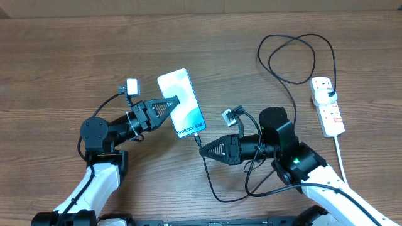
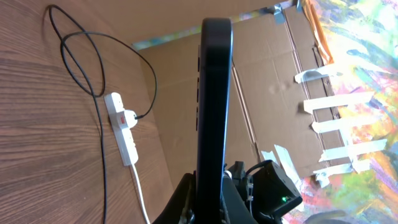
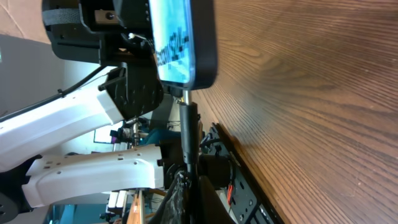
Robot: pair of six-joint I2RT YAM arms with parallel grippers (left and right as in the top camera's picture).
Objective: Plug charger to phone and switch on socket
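Two grippers, both closed. Socket (image 1: 328, 108) lies well behind the right gripper (image 1: 204, 150), switch unreached. Phone (image 1: 187, 114), clamped in left gripper (image 1: 168, 107), may pivot under push. Charger (image 3: 188, 121) tip, pinched just ahead of right gripper, could skid off port if misaligned.

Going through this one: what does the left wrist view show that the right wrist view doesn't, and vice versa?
Only the left wrist view: the white plastic power strip with its red switch, the thin black charger cable looping across the table into it, and its thick white cord. Only the right wrist view: the slim rectangular smartphone showing its lit blue-white screen, and the cable's connector tip at the phone's bottom edge, gripped by the right hand. Both: the smartphone and the brown wooden table.
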